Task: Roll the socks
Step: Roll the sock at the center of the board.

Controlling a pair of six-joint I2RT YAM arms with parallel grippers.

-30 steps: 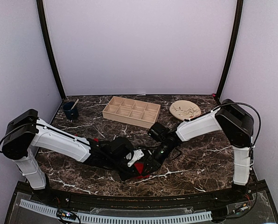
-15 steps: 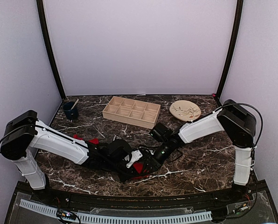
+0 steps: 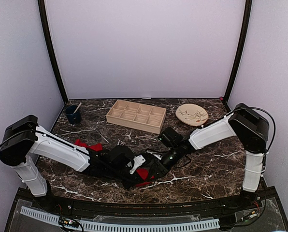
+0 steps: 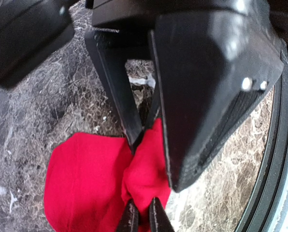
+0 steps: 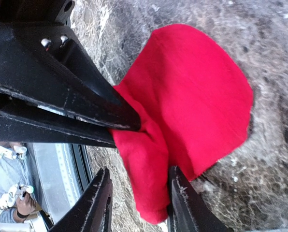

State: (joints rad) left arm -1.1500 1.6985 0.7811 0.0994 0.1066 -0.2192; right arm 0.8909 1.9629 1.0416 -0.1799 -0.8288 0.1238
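The left gripper pinches the red sock narrowly while the right gripper opens; opposing pulls could unroll it.

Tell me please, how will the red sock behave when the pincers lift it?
The red sock is probably floppy: it bunches into a soft fold where the left pincer pinches it. It likely weighs little and sags, since its free part lies flat on the table.
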